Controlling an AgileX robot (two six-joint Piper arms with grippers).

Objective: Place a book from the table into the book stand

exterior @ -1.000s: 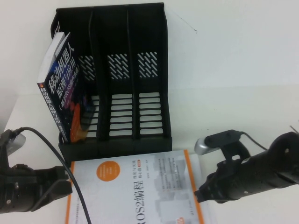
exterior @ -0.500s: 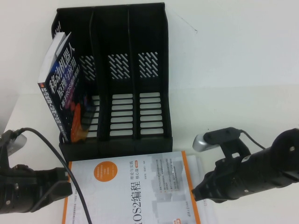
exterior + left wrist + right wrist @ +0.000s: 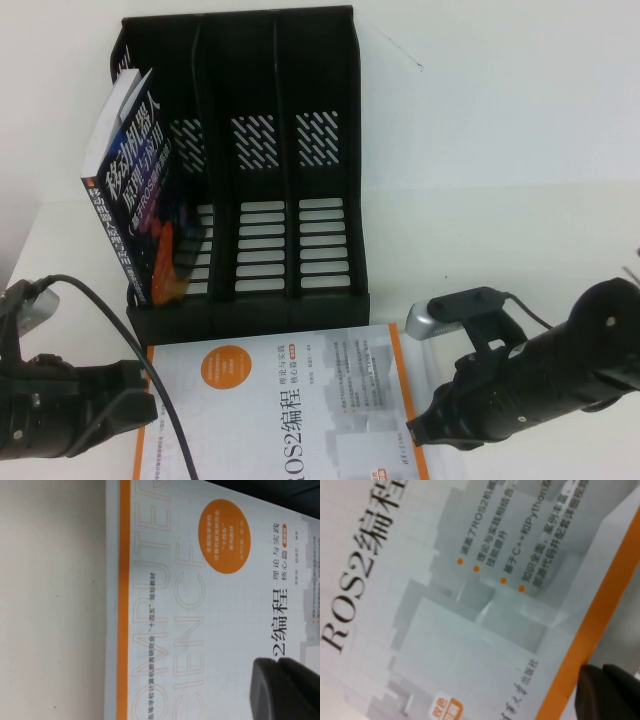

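Book (image 3: 290,410) flat at desk (image 3: 520,150) near edge, just before book stand (image 3: 250,160). Left tool (image 3: 135,405) low at its left edge, right tool (image 3: 425,430) at right edge; grip state: both shut, empty.

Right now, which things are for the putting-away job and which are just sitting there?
For the job:
- big white paperback with orange stripe and circle, flat on another white book or sheet
- black plastic three-slot book stand
- left claw beside the paperback's left edge
- right claw at its right edge

Just there:
- dark blue book, leaning in the stand's left slot
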